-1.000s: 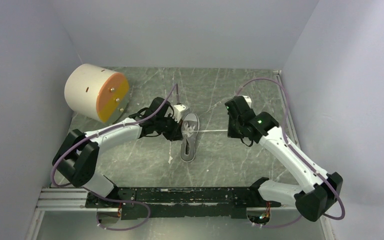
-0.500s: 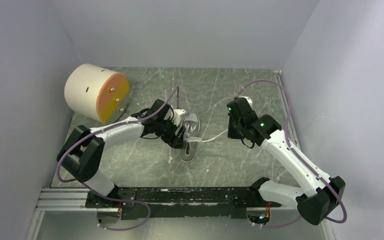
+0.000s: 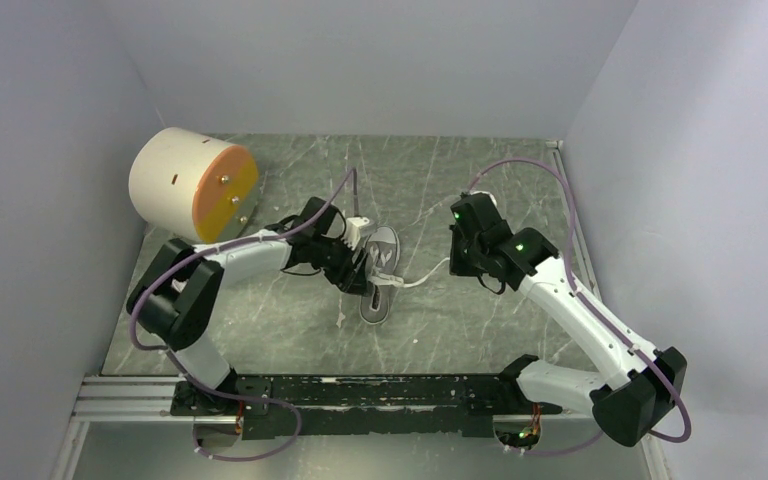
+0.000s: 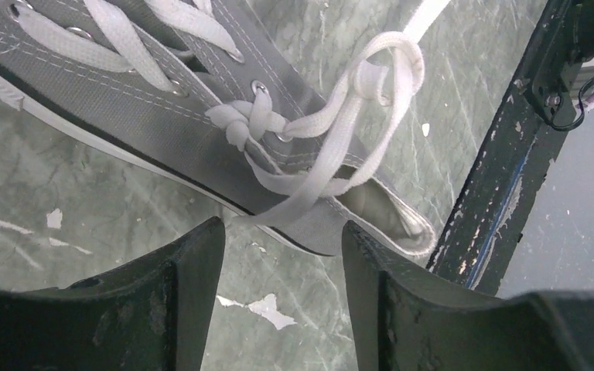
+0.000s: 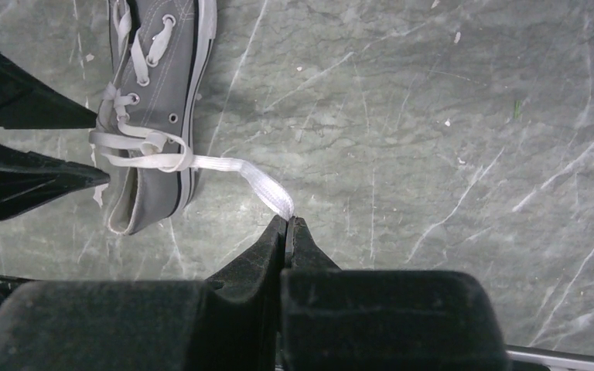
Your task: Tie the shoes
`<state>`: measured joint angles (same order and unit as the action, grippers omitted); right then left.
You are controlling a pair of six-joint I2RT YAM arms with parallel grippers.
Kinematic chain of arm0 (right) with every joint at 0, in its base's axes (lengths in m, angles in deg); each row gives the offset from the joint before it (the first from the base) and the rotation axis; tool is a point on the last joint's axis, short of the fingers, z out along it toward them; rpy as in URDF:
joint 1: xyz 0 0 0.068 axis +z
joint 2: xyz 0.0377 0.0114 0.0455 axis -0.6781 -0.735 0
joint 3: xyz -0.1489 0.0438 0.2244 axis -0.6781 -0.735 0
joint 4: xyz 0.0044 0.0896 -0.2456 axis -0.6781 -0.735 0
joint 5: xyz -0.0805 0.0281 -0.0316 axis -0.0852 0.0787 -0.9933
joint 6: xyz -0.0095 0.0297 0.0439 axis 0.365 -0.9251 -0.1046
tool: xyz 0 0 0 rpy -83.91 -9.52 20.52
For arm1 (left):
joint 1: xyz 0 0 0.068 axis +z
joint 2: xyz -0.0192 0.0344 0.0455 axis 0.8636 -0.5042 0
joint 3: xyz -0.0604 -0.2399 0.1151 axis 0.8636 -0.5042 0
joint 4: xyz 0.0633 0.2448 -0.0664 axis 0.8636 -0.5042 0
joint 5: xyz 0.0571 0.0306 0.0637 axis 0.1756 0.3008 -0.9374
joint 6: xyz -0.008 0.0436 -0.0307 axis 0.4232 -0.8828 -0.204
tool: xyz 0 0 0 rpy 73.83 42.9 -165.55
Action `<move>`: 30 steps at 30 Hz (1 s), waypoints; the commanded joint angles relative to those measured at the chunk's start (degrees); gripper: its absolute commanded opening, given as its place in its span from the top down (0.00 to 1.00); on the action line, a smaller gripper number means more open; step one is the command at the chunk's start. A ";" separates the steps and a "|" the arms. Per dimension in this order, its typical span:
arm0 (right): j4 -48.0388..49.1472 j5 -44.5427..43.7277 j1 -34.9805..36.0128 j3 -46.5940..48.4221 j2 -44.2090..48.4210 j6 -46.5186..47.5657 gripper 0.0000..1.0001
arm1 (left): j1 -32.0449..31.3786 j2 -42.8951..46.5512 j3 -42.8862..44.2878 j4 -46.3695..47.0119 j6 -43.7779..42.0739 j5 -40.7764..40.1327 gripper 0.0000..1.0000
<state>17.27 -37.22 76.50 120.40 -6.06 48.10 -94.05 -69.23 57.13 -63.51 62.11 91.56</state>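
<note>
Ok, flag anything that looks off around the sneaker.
The laces are not tied neatly: a loose knot sits off the sneaker, past its top eyelets, with slack loops trailing over the collar. One lace end is pinched in the right gripper.

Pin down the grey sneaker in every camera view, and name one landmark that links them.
Top external: the grey sneaker lies mid-picture, between the two arms.
Left wrist: the sneaker fills the upper left and runs diagonally, heel opening at lower right.
Right wrist: the sneaker is in the upper left corner, heel downward.
Shared landmark: the white lace running from it to the shut right end effector.
</note>
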 commanded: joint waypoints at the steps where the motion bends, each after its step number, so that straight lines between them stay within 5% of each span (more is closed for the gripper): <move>1: 1.16 0.47 -0.39 -0.28 0.61 0.00 1.00 | -0.21 -2.91 0.81 4.26 0.25 3.00 0.41; 6: 1.15 0.30 -0.39 -1.41 1.15 -0.61 1.00 | -0.08 -3.33 1.24 2.80 0.25 -0.50 0.69; 9: 0.40 -0.88 -0.38 -0.93 1.23 -1.10 1.00 | -0.13 0.61 0.68 -0.13 0.25 -4.30 0.94; 20: 2.13 -0.83 -0.36 -0.20 -1.23 -0.56 1.00 | -0.21 25.35 1.90 -14.31 9.51 -14.60 0.95; 30: -0.55 -7.37 -0.88 2.48 -6.51 -4.76 1.00 | -0.20 22.29 7.69 -21.13 10.93 -24.05 0.95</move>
<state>18.76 -40.10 76.45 120.77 -11.11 46.12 -94.05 -44.55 62.02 -79.88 71.37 73.97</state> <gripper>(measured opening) 0.010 0.054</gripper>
